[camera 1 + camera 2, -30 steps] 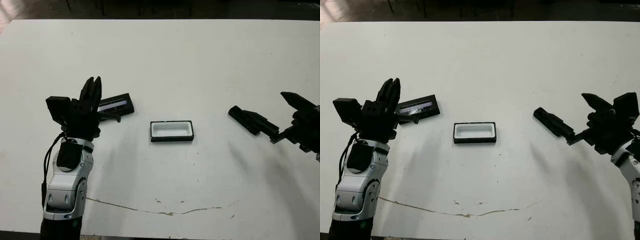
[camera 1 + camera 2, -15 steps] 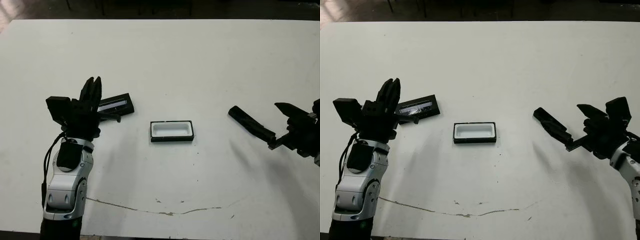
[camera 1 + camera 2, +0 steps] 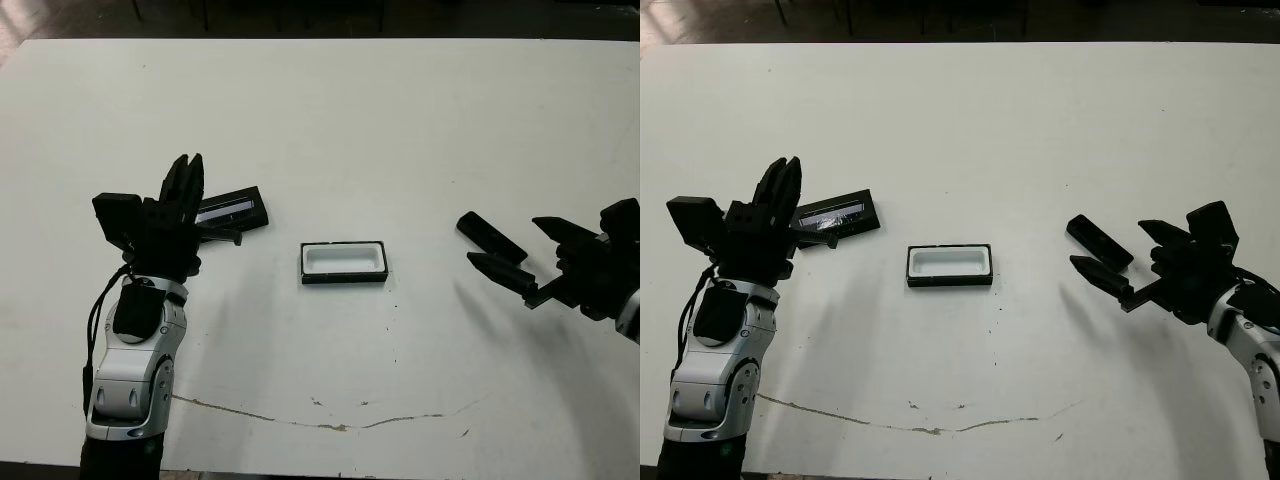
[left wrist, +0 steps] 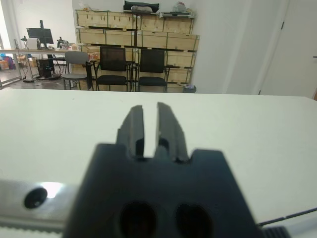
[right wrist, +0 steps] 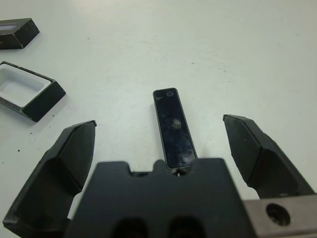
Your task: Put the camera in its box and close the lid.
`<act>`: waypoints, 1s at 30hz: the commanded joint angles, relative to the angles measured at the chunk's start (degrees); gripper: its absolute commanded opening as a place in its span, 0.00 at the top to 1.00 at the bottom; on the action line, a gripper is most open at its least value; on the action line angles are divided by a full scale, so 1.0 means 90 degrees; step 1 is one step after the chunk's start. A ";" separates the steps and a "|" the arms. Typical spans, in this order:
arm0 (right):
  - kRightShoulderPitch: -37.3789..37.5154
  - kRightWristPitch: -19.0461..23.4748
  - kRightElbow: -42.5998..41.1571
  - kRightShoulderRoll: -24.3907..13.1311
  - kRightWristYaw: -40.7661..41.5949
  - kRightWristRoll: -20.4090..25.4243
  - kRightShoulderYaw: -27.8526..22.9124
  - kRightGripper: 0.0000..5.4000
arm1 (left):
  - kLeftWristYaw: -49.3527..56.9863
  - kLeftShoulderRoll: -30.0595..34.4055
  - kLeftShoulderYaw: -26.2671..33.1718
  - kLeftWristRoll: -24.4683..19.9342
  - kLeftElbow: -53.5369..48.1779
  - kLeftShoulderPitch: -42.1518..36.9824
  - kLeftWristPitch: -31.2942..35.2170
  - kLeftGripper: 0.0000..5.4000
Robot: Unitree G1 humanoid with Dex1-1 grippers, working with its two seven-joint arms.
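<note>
One camera [image 5: 174,128], one box [image 3: 343,262], one lid [image 3: 231,210]. Right gripper [image 5: 163,144] spread wide astride camera; left gripper [image 4: 149,126] fingers nearly closed, holding nothing.

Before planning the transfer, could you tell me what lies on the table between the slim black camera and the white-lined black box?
Nothing: only bare white table separates the slim black camera from the white-lined black box, as the right eye view shows.
</note>
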 commanded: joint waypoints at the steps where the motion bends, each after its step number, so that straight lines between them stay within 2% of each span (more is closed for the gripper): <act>1: 0.0140 0.0103 0.0109 -0.0006 -0.0043 -0.0079 0.0035 0.00 | -0.0007 0.0075 0.0035 0.0027 0.0041 0.0143 0.0090 1.00; 4: 0.0186 0.0076 0.0215 0.0065 -0.0113 -0.0081 -0.0009 0.00 | -0.0014 0.0084 0.0029 0.0038 0.0053 0.0150 0.0093 1.00; 7: 0.0230 0.0008 0.0313 0.0072 -0.0151 -0.0136 0.0002 0.05 | -0.0025 0.0073 0.0037 -0.0008 0.0050 0.0150 0.0128 1.00; 15: 0.0336 -0.0191 0.0430 0.0074 -0.0235 -0.0524 0.0128 0.38 | -0.0023 0.0061 0.0039 -0.0004 0.0054 0.0170 0.0106 1.00; 18: 0.0407 -0.0157 0.0216 0.0083 -0.0381 -0.0726 0.0231 0.50 | -0.0008 0.0071 0.0033 0.0034 0.0036 0.0183 0.0099 1.00; 22: 0.0467 -0.0174 0.0059 0.0179 -0.0481 -0.0798 0.0257 0.67 | -0.0005 0.0061 0.0025 0.0040 0.0030 0.0186 0.0092 1.00; 30: 0.0492 -0.0523 0.0125 0.0237 -0.0383 -0.0882 0.0287 0.99 | -0.0003 0.0048 0.0020 0.0033 0.0047 0.0188 0.0091 1.00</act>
